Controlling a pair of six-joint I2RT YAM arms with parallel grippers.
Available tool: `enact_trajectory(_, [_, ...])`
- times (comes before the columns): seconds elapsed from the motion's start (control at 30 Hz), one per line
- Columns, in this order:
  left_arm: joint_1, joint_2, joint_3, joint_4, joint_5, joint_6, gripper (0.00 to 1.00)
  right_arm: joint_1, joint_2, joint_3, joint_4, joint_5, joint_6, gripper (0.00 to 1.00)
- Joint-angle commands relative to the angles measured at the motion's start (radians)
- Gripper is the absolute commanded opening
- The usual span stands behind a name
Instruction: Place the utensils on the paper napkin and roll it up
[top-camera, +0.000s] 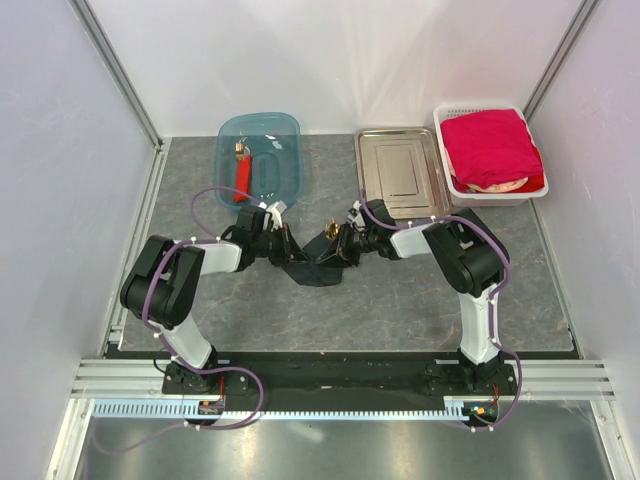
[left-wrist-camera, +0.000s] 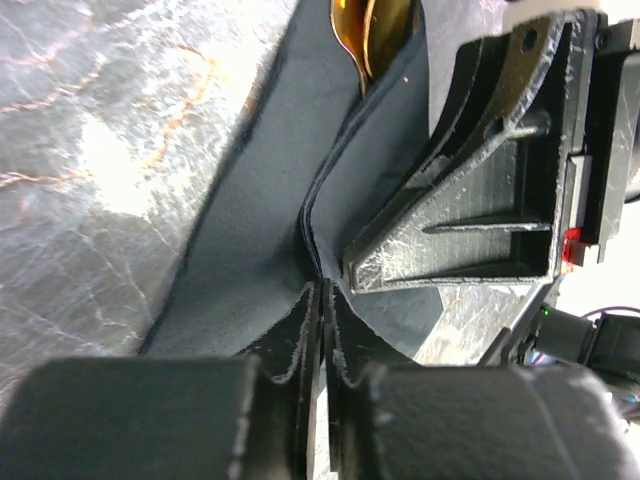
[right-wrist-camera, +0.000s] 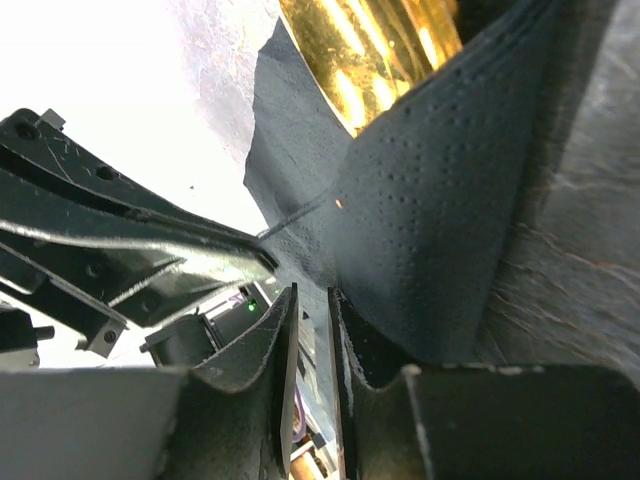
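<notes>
Our left hand (left-wrist-camera: 322, 290) is pressed shut on a fold of the paper napkin (left-wrist-camera: 260, 200), and our right hand (right-wrist-camera: 310, 292) pinches its opposite edge. The black sheet lies beneath them, cradling the gold utensils (right-wrist-camera: 370, 50) mid-counter (top-camera: 400, 300). Along the far edge we see a blue tub (top-camera: 275, 150) holding gold cutlery wrapped in a red napkin (top-camera: 240, 178), a steel tray (top-camera: 400, 170), and a corner basket (top-camera: 478, 108) of red cloth (top-camera: 490, 145).

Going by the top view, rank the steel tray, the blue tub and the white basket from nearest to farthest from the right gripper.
1. steel tray, just behind the right gripper, slightly to the right.
2. blue tub, back left.
3. white basket, far back-right corner.
</notes>
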Motion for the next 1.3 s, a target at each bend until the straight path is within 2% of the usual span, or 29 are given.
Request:
enact_trajectory(0.0, [-0.002, -0.007, 0.033, -0.024, -0.05, 0.025, 0.03, -0.024, -0.064, 0.012, -0.033, -0.037, -0.048, 0.26])
enact_trajectory(0.2, [-0.002, -0.013, 0.034, -0.053, -0.077, 0.042, 0.02, -0.062, -0.156, 0.054, -0.088, -0.097, -0.069, 0.31])
enact_trajectory(0.33, [-0.002, -0.015, 0.037, -0.063, -0.094, 0.048, 0.02, -0.087, -0.188, 0.091, -0.178, -0.071, -0.17, 0.31])
enact_trajectory(0.5, [-0.004, -0.018, 0.038, -0.068, -0.105, 0.048, 0.02, -0.087, -0.182, 0.097, -0.296, -0.001, -0.273, 0.24])
enact_trajectory(0.63, [-0.002, -0.016, 0.043, -0.07, -0.108, 0.049, 0.02, -0.075, -0.167, 0.085, -0.298, 0.045, -0.298, 0.11])
enact_trajectory(1.27, [-0.002, 0.005, 0.052, -0.07, -0.102, 0.055, 0.02, 0.01, -0.036, 0.18, -0.283, 0.164, -0.359, 0.02])
